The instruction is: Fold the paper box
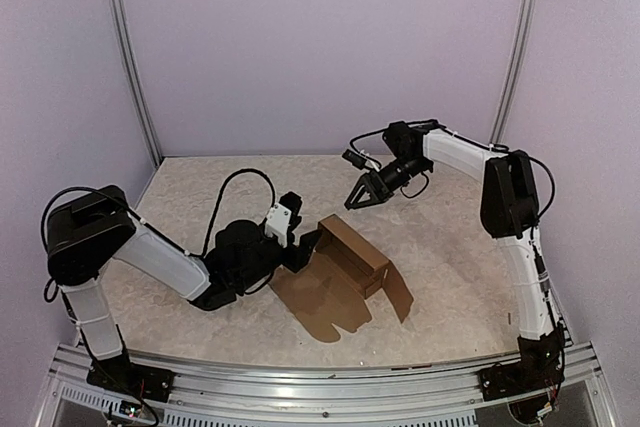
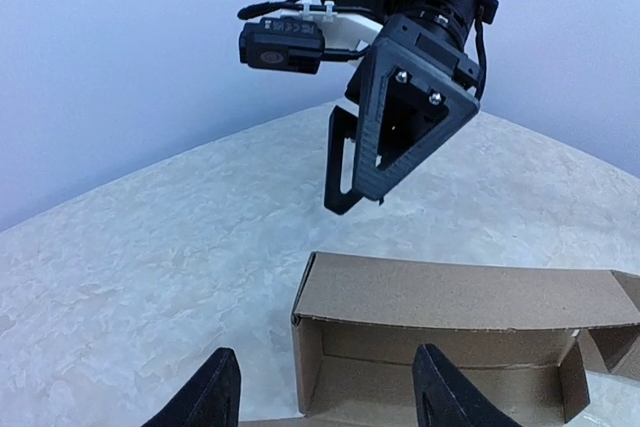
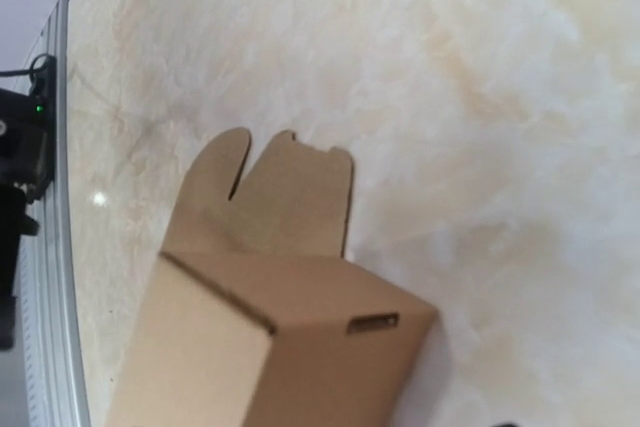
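The paper box (image 1: 345,269) is plain brown cardboard in the middle of the table. A shallow tray with raised walls is formed, and flat flaps spread toward the near edge. My left gripper (image 1: 303,247) is at the box's left end. In the left wrist view its fingertips (image 2: 215,395) stand wide apart, with the box's end wall (image 2: 308,357) between them and untouched. My right gripper (image 1: 362,199) hovers open above the table behind the box, holding nothing. The right wrist view looks down on the box (image 3: 300,347) and its rounded tabs (image 3: 270,192); its own fingers are out of frame.
Marbled beige tabletop (image 1: 450,247) inside purple walls. Metal uprights (image 1: 130,57) stand in the back corners and an aluminium rail (image 1: 330,387) runs along the near edge. A black cable (image 1: 240,179) loops over the left arm.
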`<state>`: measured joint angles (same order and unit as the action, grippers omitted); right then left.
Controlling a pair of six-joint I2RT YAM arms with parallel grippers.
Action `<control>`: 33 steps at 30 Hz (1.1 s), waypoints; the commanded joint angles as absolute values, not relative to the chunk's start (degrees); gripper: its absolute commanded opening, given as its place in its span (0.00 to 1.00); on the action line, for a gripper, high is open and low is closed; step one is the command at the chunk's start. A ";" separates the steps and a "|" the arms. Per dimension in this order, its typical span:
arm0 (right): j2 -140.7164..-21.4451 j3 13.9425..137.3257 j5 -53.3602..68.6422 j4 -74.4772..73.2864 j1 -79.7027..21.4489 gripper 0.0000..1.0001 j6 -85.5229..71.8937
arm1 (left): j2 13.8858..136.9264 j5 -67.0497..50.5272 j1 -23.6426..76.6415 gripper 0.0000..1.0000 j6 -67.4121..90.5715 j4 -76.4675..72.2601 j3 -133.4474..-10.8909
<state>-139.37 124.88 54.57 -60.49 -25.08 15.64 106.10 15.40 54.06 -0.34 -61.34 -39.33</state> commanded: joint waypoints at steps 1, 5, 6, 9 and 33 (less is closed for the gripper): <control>-132.31 124.34 54.08 -62.64 -23.69 0.73 18.45 | 101.94 16.16 54.40 0.58 -4.05 -50.15 -38.39; -126.36 118.02 49.53 -63.83 -23.27 0.73 22.48 | 97.42 8.78 53.33 0.59 -4.86 -40.05 -41.06; -124.42 115.33 47.43 -63.19 -23.21 0.73 23.49 | 96.19 7.31 52.71 0.59 -3.78 -36.83 -42.46; -116.35 103.53 41.35 -57.68 -23.15 0.73 24.62 | 94.69 4.36 50.50 0.61 -0.52 -28.93 -47.94; -79.06 46.11 20.61 -32.69 -32.46 0.76 35.70 | 115.26 -15.08 42.54 0.56 -0.34 -5.39 -77.79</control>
<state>-78.63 46.89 20.80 -36.91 -28.53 33.87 117.05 -12.51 43.03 -0.86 -5.50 -80.62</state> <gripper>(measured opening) 0.749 0.558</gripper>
